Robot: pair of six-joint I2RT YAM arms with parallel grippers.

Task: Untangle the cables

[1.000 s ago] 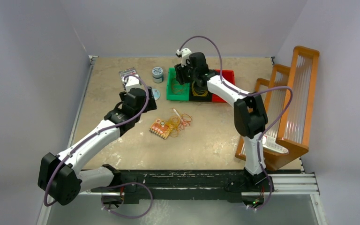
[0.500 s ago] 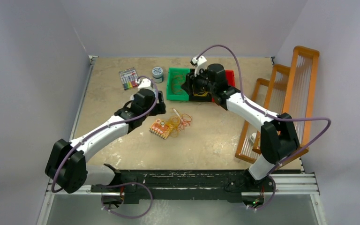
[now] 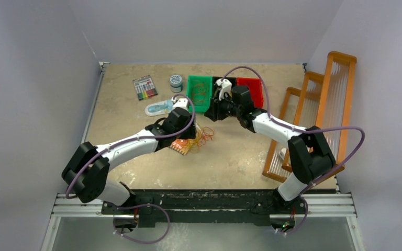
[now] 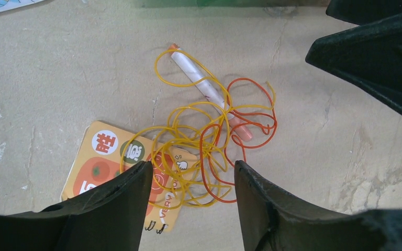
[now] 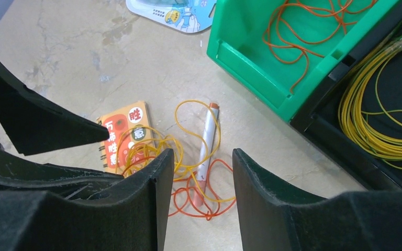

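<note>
A loose tangle of yellow and orange-red cables [image 3: 202,137] lies mid-table, draped over a white pen [image 4: 204,89] and the edge of an orange notebook [image 4: 97,167]. My left gripper [image 3: 192,133] is open and empty, hovering just above the tangle [image 4: 209,151], jaws straddling its near side. My right gripper [image 3: 212,113] is open and empty, above and behind the tangle [image 5: 188,175], near the bins. More orange-red cables [image 5: 314,26] lie in the green bin [image 5: 256,57]. Yellow coils [image 5: 366,120] lie in the black bin [image 5: 335,141].
The green bin [image 3: 189,94] and a red bin [image 3: 254,86] stand at the back. Wooden racks [image 3: 324,104] line the right side. A colour card [image 3: 145,88], a small tin [image 3: 176,81] and a blue packet [image 3: 158,108] lie at the back left.
The left arm swung right and now sits over the tangle. The right gripper left the bins and came forward toward the table's middle.
</note>
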